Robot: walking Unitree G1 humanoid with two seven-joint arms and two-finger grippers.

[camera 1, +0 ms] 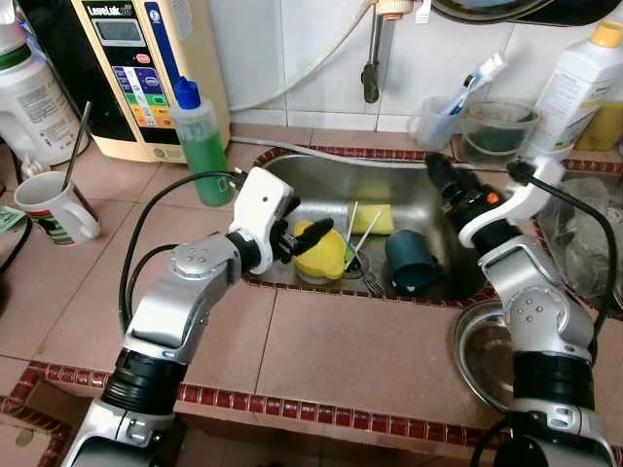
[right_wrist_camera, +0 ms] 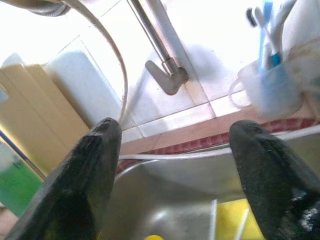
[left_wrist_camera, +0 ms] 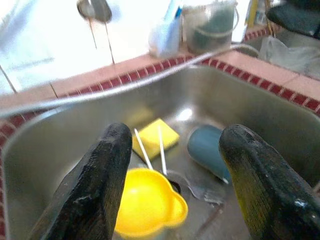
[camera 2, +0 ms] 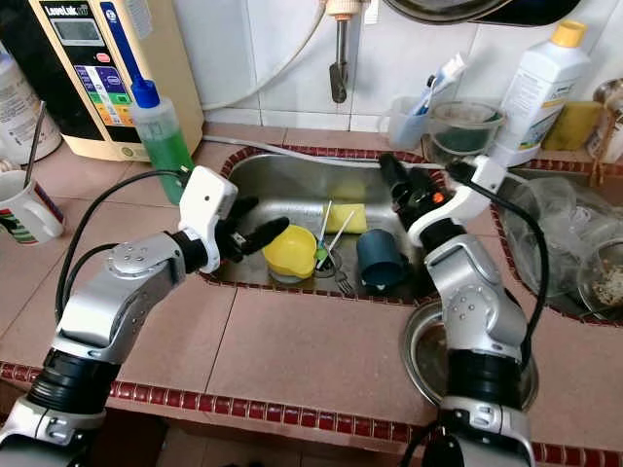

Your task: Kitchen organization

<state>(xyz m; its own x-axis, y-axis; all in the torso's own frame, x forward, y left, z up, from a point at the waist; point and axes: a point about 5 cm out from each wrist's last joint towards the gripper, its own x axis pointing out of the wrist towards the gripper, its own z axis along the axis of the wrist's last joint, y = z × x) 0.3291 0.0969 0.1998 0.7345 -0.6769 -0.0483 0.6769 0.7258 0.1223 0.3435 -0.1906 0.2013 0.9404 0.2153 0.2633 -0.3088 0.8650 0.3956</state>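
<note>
Presently, left end effector point(camera 2: 255, 232): fingers apart, empty, poised over the sink's point(camera 2: 282, 177) near-left rim. Just beyond its fingertips: yellow cup point(camera 2: 290, 252) on the sink floor. Farther out: two white sticks point(camera 2: 331, 233), yellow sponge point(camera 2: 348, 216), teal cup point(camera 2: 379, 261) lying on its side, fork point(camera 2: 342, 282). Right end effector point(camera 2: 401, 185): fingers apart, empty, above the sink's right side. Behind the left end effector, on the counter point(camera 2: 321, 355): green soap bottle point(camera 2: 161, 136).

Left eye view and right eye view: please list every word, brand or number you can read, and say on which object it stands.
"LeveLuk": top of the cream water machine on the counter.
Coloured buttons and small display on that machine: too small to read.
Label of the white bottle by the wall: blurred.
Print on the white mug: unreadable.
</note>
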